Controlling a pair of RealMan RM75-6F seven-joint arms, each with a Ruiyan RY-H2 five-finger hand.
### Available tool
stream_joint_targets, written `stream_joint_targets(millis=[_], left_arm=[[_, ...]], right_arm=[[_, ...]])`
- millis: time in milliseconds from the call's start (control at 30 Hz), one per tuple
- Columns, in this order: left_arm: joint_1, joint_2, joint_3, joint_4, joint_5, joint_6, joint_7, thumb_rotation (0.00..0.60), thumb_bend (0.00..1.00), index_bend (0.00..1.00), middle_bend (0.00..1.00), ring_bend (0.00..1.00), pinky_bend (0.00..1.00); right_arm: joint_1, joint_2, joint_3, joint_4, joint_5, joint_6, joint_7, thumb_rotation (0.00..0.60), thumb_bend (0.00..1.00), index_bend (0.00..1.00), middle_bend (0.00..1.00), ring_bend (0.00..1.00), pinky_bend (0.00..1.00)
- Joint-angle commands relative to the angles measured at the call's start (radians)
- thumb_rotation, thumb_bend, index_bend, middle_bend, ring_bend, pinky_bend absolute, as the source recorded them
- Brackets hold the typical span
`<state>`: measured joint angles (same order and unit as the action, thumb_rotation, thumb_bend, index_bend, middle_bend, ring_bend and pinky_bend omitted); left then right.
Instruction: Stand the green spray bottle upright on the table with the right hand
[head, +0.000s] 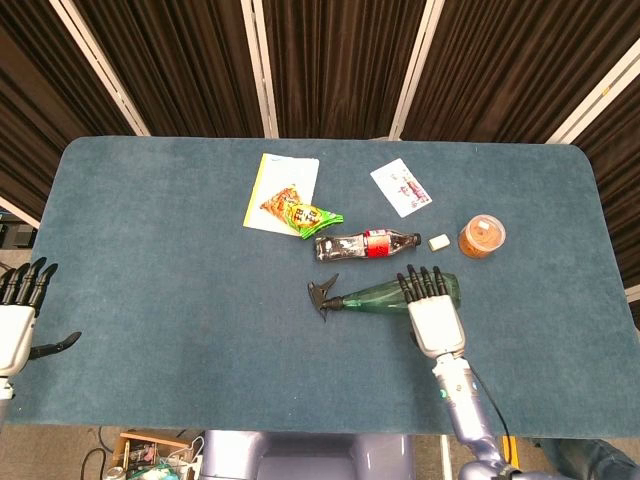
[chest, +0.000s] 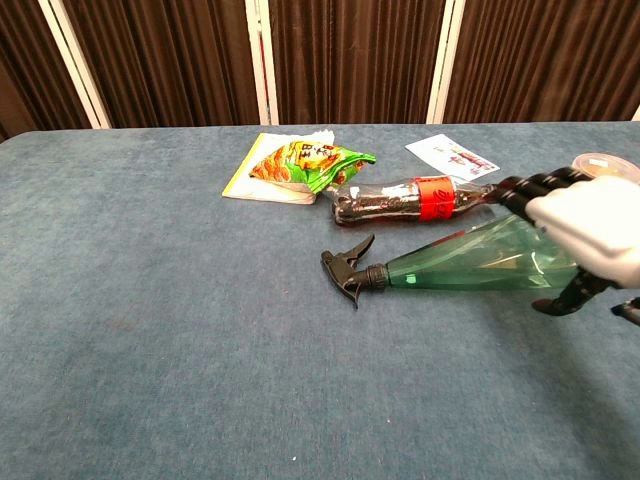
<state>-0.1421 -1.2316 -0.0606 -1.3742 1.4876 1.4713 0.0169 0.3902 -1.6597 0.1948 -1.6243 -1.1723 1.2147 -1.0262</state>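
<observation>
Green spray bottle (head: 385, 295) lying on its side near the middle of the blue counter (head: 150, 250), black trigger nozzle (head: 323, 295) pointing to 9 o'clock, broad base toward 3 o'clock. Right hand (head: 432, 312) spread over the wide end of the bottle, dark fingers (head: 420, 285) apart and reaching toward 12 o'clock across the green body, palm toward 6 o'clock of it. In the chest view, same right hand (chest: 590, 235) above the fat end of the bottle (chest: 470, 265), thumb down on the near side, fingers not wrapped around it: not yet grasped, gripping nothing. Cannot tell whether the fingertips touch the plastic.

Left hand (head: 18, 325) at the counter's 8 o'clock edge, well apart from everything, fingers straight and parted, thumb out to the side, grasping nothing.

Just at 12 o'clock of the spray bottle, a cola bottle (head: 367, 244) on its side with a red label. At 11 o'clock of that, a green snack bag (head: 305, 214) lying on a white and yellow sheet (head: 275, 180). A printed card (head: 400, 187) toward 1 o'clock. Small white block (head: 438, 242) just beside the cola bottle's cap, and an orange tub (head: 481, 237) at 3 o'clock of the block.
</observation>
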Motion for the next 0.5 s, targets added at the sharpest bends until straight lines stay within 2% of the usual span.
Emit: stream_joint_targets(millis=[33, 500], left_arm=[[0.002, 0.004, -0.002, 0.000, -0.006, 0.000, -0.008, 0.600, 0.02, 0.00, 0.00, 0.00, 0.07], [0.007, 0.021, -0.024, 0.007, -0.059, -0.022, -0.040, 0.600, 0.02, 0.00, 0.00, 0.00, 0.07]], right_arm=[[0.020, -0.042, -0.003, 0.033, 0.022, 0.006, -0.033, 0.600, 0.22, 0.00, 0.00, 0.00, 0.00], [0.118, -0.189, -0.008, 0.175, 0.049, -0.011, -0.134, 0.600, 0.22, 0.00, 0.00, 0.00, 0.00]])
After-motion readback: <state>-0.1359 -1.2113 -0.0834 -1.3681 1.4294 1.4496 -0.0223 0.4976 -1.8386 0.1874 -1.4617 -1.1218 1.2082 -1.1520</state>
